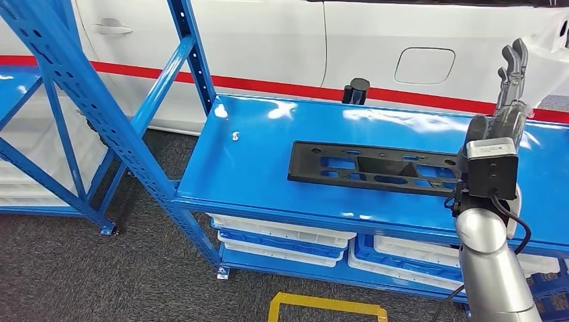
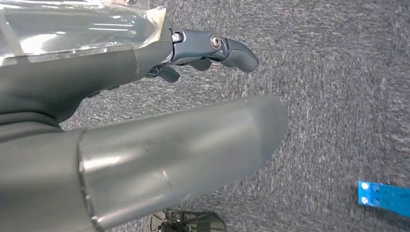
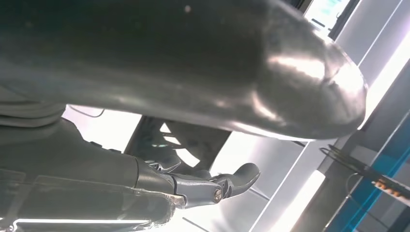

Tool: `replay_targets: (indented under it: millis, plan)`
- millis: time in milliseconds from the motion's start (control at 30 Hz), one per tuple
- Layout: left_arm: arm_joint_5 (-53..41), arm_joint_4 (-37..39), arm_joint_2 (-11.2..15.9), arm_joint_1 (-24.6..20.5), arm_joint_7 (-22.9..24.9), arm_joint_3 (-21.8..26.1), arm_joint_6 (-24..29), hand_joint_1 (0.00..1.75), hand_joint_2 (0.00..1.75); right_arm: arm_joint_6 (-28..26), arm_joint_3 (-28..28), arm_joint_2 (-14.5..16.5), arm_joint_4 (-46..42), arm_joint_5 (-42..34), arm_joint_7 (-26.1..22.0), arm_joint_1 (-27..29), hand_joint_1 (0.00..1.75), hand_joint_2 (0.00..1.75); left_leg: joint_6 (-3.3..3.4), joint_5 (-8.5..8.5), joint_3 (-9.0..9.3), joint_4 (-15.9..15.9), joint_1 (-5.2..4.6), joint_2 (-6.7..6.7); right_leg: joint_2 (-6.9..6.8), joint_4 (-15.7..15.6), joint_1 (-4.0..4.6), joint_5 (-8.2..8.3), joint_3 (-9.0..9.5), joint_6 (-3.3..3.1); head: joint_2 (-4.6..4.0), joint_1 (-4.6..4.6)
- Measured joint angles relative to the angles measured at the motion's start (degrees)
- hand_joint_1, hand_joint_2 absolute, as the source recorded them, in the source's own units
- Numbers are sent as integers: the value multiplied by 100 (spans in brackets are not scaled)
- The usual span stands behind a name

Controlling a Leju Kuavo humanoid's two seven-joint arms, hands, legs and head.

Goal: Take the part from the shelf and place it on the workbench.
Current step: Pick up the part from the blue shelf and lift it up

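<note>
The black flat part (image 1: 376,168), a long plate with several cut-outs, lies flat on the glossy blue shelf (image 1: 255,154), a little right of its middle. My right hand (image 1: 510,94) is raised above the part's right end. Its fingers point straight up, spread and holding nothing, clear of the part. The right wrist view shows the same hand (image 3: 203,183) with its fingers (image 3: 241,176) stretched out around nothing. My left hand (image 2: 193,53) hangs over grey carpet with its fingers loosely extended and nothing in them.
A black cylinder (image 1: 356,90) stands at the shelf's back edge, in front of a white car body (image 1: 268,40) with a red stripe. A blue shelf frame (image 1: 74,87) stands at the left. White and blue trays (image 1: 282,238) lie under the shelf. A yellow floor marking (image 1: 327,306) is in front.
</note>
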Motion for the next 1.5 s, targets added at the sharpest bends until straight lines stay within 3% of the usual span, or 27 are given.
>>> replay_targets:
  millis: [67,100,133,233,300,367,433,467,500,567,600,667,700,733,767,867,933,967,1000,1067,1133,1233,1300,1367,1433,1467,1500]
  plan:
    - [2,2,10,5,1,0,-16,0,0,4,-3,-3,15,-5,-2,-9,0,0,-110,-104,21,94,27,55,-216,-763,-31,320,355,155,0,21]
    - [3,4,19,9,-1,0,-24,0,0,7,-4,-4,24,-11,-5,-15,0,0,-167,-165,19,159,23,86,-293,-1032,-33,405,484,157,1,37]
    - [3,6,29,14,-4,-1,-32,0,0,12,-4,-6,36,-20,-8,-16,0,0,-211,-219,16,214,9,119,-340,-1165,-32,428,546,119,1,45]
    - [3,7,32,28,-27,-1,-44,0,0,18,-8,-18,67,-38,-18,-10,0,0,-256,-303,28,265,16,197,-125,-1114,-40,369,504,-62,1,34]
    - [2,7,34,30,-37,-1,-47,0,0,14,-10,-28,76,-40,-21,-29,0,0,-277,-508,-76,524,54,-111,23,-1107,-52,357,507,-126,0,22]
    - [-2,8,33,39,-42,-1,-48,0,0,11,-7,-28,89,-41,-24,-43,0,0,-270,-873,-434,1251,63,-494,170,-1109,-43,352,514,-185,0,-2]
    - [-3,9,33,58,-40,-1,-48,0,0,12,1,-21,110,-41,-24,-36,0,0,-232,-1050,-846,1925,52,-579,347,-1107,-8,348,517,-223,0,-17]
    - [-3,9,33,64,-39,-2,-48,0,0,12,3,-18,120,-41,-24,-33,0,0,-197,-973,-938,1989,45,-592,438,-1107,8,348,523,-231,0,-16]
    - [-3,9,33,69,-39,-2,-48,0,0,12,4,-18,127,-41,-24,-34,0,0,-149,-781,-924,1827,34,-620,534,-1107,21,348,534,-232,0,-16]
    - [-4,10,39,67,-35,-2,-45,0,0,11,5,-14,135,-39,-24,-43,0,0,-27,-315,-676,1110,18,-875,704,-1108,39,349,552,-228,1,-11]
    - [-6,11,41,66,-32,-2,-43,0,0,9,7,-11,140,-35,-24,-54,0,0,17,-173,-550,784,12,-1021,784,-1108,42,352,549,-223,1,-4]
    - [-13,13,45,54,-24,-2,-40,0,0,-3,9,-3,152,-27,-25,-65,0,0,55,-132,-439,524,-13,-1166,928,-1123,18,376,517,-183,0,-2]
    - [-16,13,41,43,-22,-2,-39,0,0,-9,8,-3,156,-23,-25,-65,0,0,52,-125,-409,484,-34,-1099,1009,-1145,1,399,497,-149,1,-8]
    - [-19,12,37,29,-21,-2,-39,0,0,-16,7,-4,159,-20,-26,-58,0,0,51,-96,-378,444,-35,-1014,1000,-1146,-6,414,471,-118,1,-10]
    - [-20,12,32,18,-20,-2,-39,0,0,-27,3,-8,162,-17,-27,-60,0,0,58,-60,-341,389,-33,-929,866,-1096,11,393,426,-103,1,-4]
    - [-21,13,22,16,-19,-2,-37,0,0,-53,5,-8,182,-14,-34,-90,0,0,78,6,-287,286,-41,-657,229,-320,68,38,24,-142,1,46]
    - [-21,13,20,24,-13,-2,-37,0,0,-55,12,-1,209,-14,-36,-78,0,0,81,3,-300,288,-61,-466,119,293,65,-171,-262,-133,0,66]
    - [-24,13,18,24,-6,-2,-38,0,0,-58,13,1,224,-14,-36,-69,0,0,79,0,-304,290,-66,-390,106,347,64,-169,-269,-101,0,66]
    - [-31,13,18,20,5,-2,-39,0,0,-65,13,3,237,-9,-39,-66,0,0,75,-4,-303,291,-68,-327,94,161,65,-91,-148,-56,0,68]
    - [-56,13,16,1,31,-3,-38,0,0,-96,10,4,251,29,-60,-72,0,0,52,-21,-298,300,-81,-235,20,-644,71,141,346,10,0,70]
    - [-77,13,15,-23,43,-8,-37,0,0,-143,8,3,257,89,-88,-79,0,0,12,-41,-300,321,-117,-168,-38,-1201,100,277,693,-31,0,66]
    - [-80,13,19,-39,45,-28,-56,0,0,-184,4,-1,278,134,-103,-72,0,0,-46,-61,-301,341,-131,-142,-6,-1278,86,311,735,-146,1,62]
    - [-81,13,20,-40,46,-46,-76,0,0,-185,5,0,287,155,-108,-83,0,0,-110,-230,-400,561,-101,-294,21,-1302,26,329,744,-223,1,50]
    - [-81,13,19,-37,49,-66,-95,0,0,-185,10,11,302,169,-114,-96,0,0,-176,-600,-709,1230,-65,-506,37,-1308,4,335,737,-277,0,34]
    - [-80,14,23,-26,57,-82,-108,0,0,-186,20,26,328,174,-117,-94,0,0,-219,-841,-1038,1900,-36,-579,63,-1306,5,336,726,-291,1,30]
    - [-80,15,26,-20,63,-85,-112,0,0,-187,24,31,343,175,-119,-92,0,0,-231,-798,-1082,1969,-23,-585,81,-1303,1,336,726,-290,1,29]
    - [-80,15,31,-14,66,-87,-115,0,0,-188,26,35,356,175,-120,-91,0,0,-240,-647,-1016,1808,-7,-586,99,-1300,-7,335,732,-288,1,29]
